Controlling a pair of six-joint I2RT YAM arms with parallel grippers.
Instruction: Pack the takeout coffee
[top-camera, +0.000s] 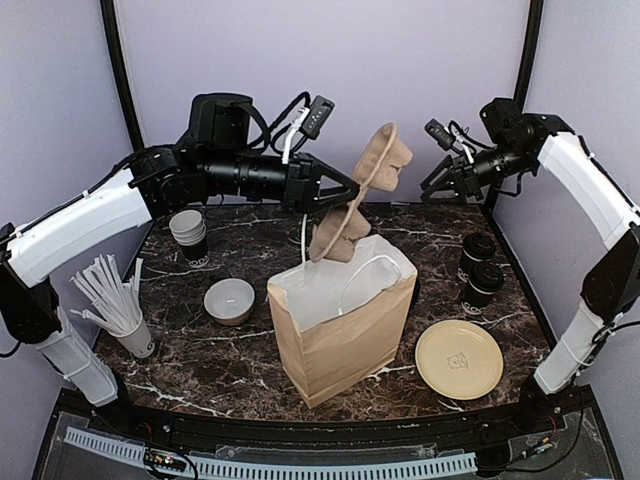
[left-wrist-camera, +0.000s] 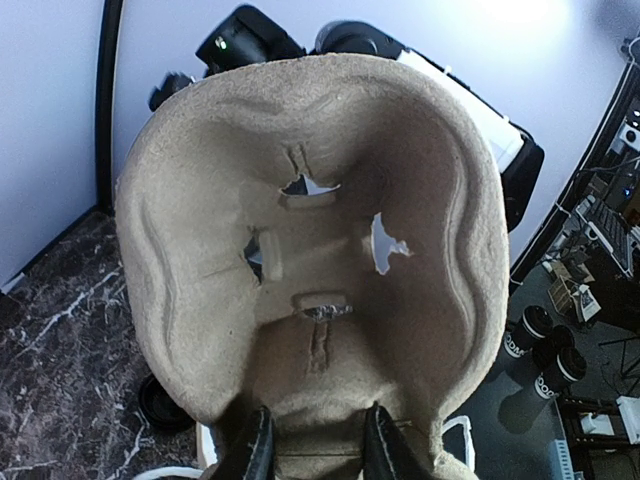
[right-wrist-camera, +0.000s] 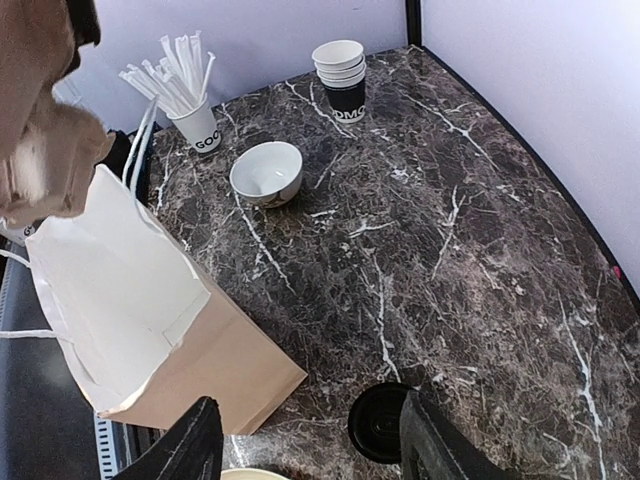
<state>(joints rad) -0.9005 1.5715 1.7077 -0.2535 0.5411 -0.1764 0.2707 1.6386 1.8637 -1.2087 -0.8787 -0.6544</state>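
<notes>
Pulp carrier (top-camera: 365, 195) blocks your way into the bag (top-camera: 340, 340) mouth; open marble (top-camera: 440, 275) right of it lets you reach the cups (top-camera: 485, 285).

Jaws clamped on middle of pulp cup carrier (left-wrist-camera: 310, 230), filling view ahead; two lidded black cups (left-wrist-camera: 527, 330) well right of jaws; marble desk (left-wrist-camera: 60, 340) left.
</notes>
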